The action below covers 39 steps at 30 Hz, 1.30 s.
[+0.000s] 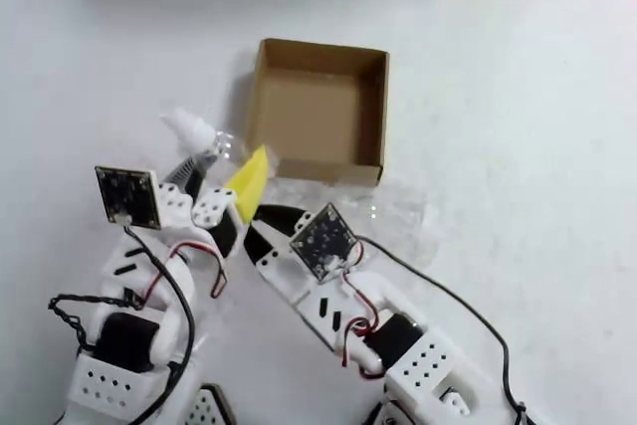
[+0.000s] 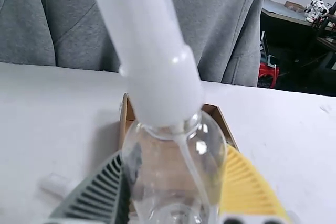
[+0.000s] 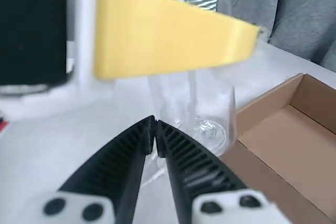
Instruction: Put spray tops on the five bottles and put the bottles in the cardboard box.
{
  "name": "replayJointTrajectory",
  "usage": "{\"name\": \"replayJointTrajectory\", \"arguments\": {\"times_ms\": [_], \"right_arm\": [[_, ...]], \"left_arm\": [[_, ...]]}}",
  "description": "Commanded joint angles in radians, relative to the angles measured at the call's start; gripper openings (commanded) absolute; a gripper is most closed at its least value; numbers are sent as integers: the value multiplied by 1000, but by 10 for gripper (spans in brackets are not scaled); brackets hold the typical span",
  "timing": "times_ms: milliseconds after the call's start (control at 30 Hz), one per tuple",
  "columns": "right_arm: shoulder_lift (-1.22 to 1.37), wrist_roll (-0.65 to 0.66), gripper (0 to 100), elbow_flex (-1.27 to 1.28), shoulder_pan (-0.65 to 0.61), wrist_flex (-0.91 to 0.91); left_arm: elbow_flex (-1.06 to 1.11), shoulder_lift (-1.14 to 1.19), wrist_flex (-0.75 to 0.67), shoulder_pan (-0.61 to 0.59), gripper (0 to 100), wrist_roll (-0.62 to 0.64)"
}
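Observation:
A clear bottle (image 2: 173, 174) with a white spray top (image 2: 149, 56) on it stands tilted between the grey and yellow fingers (image 2: 247, 187) of my left gripper (image 2: 173, 192), which is shut on it. From above, that bottle (image 1: 221, 146) and its spray top (image 1: 187, 128) lie just left of the cardboard box (image 1: 318, 111), held by the left gripper (image 1: 231, 156). My right gripper (image 3: 156, 127) has its black fingers shut with nothing between them, close below the held bottle (image 3: 199, 103); from above the right gripper (image 1: 254, 226) sits in front of the box.
More clear bottles (image 1: 398, 211) lie on the white table in front of the box's near right corner. A small white piece (image 2: 55, 184) lies on the table beside the grey finger. The box (image 3: 294, 129) holds nothing. A grey chair back stands behind the table.

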Motion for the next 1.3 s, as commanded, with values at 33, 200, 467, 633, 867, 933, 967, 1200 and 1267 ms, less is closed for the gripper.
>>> {"name": "replayJointTrajectory", "arguments": {"times_ms": [33, 200, 467, 633, 867, 933, 967, 1200, 1267], "right_arm": [[-16, -9, 17, -18, 102, 59], [-16, -9, 17, -69, 189, 182], [-8, -9, 17, -83, 278, 199], [-7, -8, 17, -83, 280, 200], [-7, -8, 17, -83, 280, 199], [-7, -8, 19, -83, 280, 199], [-7, -8, 19, -83, 280, 199], [-7, -8, 21, -83, 280, 199], [-7, -8, 20, -83, 280, 199]], "left_arm": [[74, -24, -178, 1, 21, -17], [71, -18, -313, -41, 21, -83], [-218, 320, -359, -44, 21, -138], [-399, 667, -549, -44, 21, -161], [-588, 1152, -868, -35, 22, -166], [-672, 1283, -895, -38, 22, -166], [-715, 1345, -891, -41, 22, -166], [-939, 1681, -898, -41, 22, -166], [-984, 1732, -893, -45, 22, -166]]}}
